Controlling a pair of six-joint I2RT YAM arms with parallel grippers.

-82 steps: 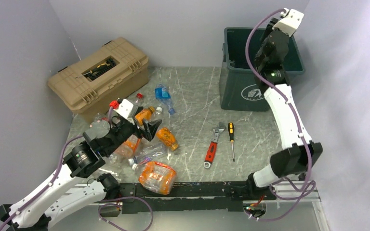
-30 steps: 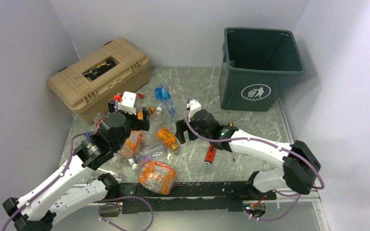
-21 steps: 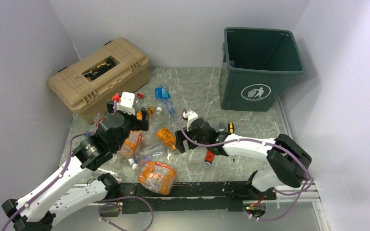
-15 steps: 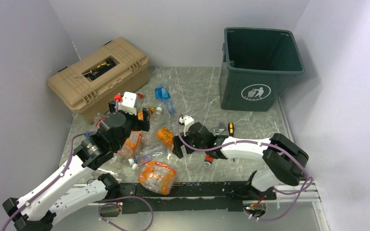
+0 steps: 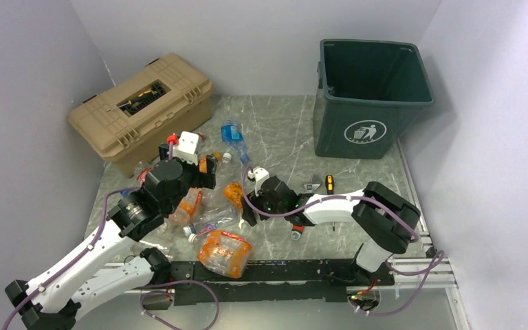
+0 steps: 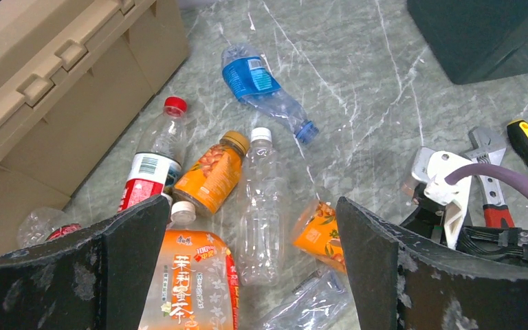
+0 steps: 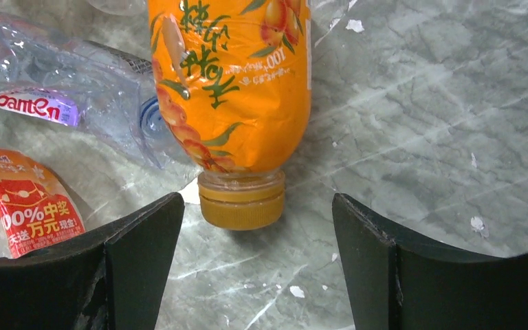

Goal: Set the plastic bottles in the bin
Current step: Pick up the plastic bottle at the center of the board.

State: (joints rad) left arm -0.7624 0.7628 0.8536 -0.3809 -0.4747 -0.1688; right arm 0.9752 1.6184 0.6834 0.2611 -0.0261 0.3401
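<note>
The right gripper (image 7: 254, 265) stands wide around the capped end of an orange bottle (image 7: 237, 82) (neither finger touching it). The left gripper (image 6: 251, 268), spread and empty, hangs over other bottles (image 6: 261, 206) at nine o'clock. The bin (image 5: 371, 134) stands upright at one o'clock.

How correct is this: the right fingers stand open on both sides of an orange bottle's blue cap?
The bottle has an orange cap, not blue; the right wrist view shows it. The right fingers do stand open on both sides of it.
</note>
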